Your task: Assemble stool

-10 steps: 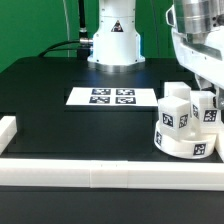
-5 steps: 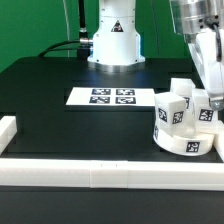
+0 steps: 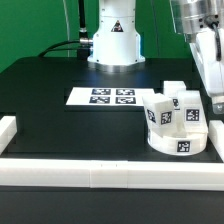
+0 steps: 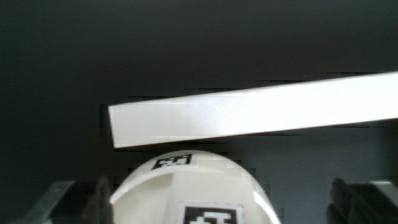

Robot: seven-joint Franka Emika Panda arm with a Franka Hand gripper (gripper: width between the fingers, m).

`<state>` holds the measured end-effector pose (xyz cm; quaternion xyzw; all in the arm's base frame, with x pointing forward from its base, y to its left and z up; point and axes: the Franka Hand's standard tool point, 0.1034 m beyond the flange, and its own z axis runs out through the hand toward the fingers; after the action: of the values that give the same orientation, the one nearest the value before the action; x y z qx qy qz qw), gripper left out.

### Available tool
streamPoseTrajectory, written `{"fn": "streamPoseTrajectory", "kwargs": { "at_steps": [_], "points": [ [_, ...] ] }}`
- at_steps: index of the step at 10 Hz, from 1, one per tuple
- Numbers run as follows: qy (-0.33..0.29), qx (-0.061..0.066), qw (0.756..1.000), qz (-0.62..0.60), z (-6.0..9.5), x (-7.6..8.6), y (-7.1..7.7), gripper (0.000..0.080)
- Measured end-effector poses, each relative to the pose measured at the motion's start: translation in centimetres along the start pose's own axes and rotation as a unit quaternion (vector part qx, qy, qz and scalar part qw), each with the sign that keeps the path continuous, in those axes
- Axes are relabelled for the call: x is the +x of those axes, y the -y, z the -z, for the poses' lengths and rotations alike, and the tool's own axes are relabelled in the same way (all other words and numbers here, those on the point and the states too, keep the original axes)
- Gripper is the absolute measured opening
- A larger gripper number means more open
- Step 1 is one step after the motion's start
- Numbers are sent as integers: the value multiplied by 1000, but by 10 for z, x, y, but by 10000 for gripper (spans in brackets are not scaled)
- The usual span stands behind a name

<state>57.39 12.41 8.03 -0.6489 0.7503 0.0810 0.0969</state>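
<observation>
The stool [image 3: 178,125] sat on the black table [image 3: 70,125] at the exterior view's right, its round seat flat near the white front bar [image 3: 110,172] and its blocky tagged legs pointing up. The gripper [image 3: 211,80] hung over its far right side, and in the wrist view the two dark fingers [image 4: 71,197] stood spread on either side of a tagged white leg [image 4: 192,190], apart from it. The marker board [image 3: 112,97] lay near the arm's base [image 3: 112,45].
</observation>
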Motion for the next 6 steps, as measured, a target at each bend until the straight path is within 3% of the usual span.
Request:
{"fn": "streamPoseTrajectory", "kwargs": {
  "at_steps": [3,6],
  "points": [
    [3,11,999,36,14,-4,4,647],
    [2,9,995,95,12,-4,3,649]
  ]
}}
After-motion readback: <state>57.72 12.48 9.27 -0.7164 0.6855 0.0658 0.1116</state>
